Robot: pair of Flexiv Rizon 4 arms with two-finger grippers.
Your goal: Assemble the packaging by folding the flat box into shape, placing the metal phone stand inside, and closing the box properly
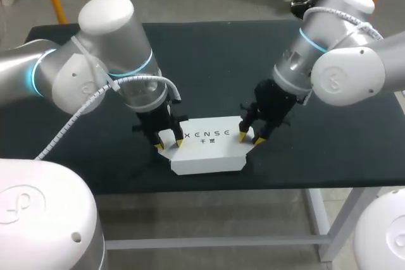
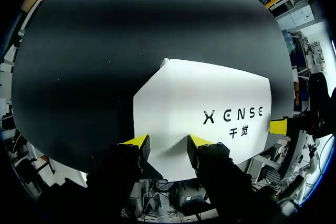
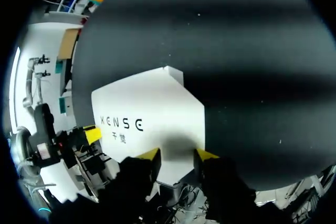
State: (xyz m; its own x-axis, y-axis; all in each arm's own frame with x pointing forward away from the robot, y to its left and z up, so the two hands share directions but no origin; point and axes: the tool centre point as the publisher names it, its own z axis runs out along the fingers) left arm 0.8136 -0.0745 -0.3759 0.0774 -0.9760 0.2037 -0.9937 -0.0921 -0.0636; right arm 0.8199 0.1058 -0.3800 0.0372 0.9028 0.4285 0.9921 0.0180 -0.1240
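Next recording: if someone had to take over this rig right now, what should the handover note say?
Left gripper: open, fingertips at the left end of the white cardboard box.
Right gripper: open, fingertips at the box's right end.
Box: printed face up, near the front edge of the black table.
Done: box looks folded into shape, top lying flat.
Metal phone stand: not in view; cannot tell whether it is inside.
Left: confirm the stand, check the ends are closed.

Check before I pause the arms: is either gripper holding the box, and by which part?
Nothing looks gripped. The left gripper is at the left end of the white box, the right gripper at its right end, jaws open.
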